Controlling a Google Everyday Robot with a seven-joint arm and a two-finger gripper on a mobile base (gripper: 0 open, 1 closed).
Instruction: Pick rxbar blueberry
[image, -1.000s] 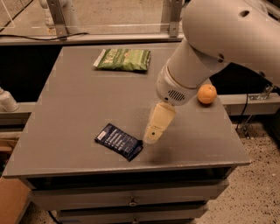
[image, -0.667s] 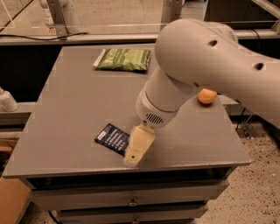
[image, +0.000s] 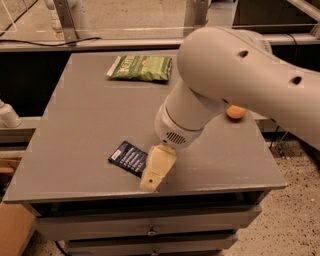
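The rxbar blueberry, a small flat bar in a dark navy wrapper with pale text, lies flat near the front edge of the grey table. My gripper is at the end of the big white arm, low over the table. Its cream-coloured fingers cover the bar's right end.
A green chip bag lies at the back of the table. An orange sits at the right edge, partly behind my arm. Drawers run below the table's front edge. A glass panel and metal posts stand behind the table.
My arm has swung left and toward the table's front. The gripper went from the right of the bar to over its right end. The bar has not moved.
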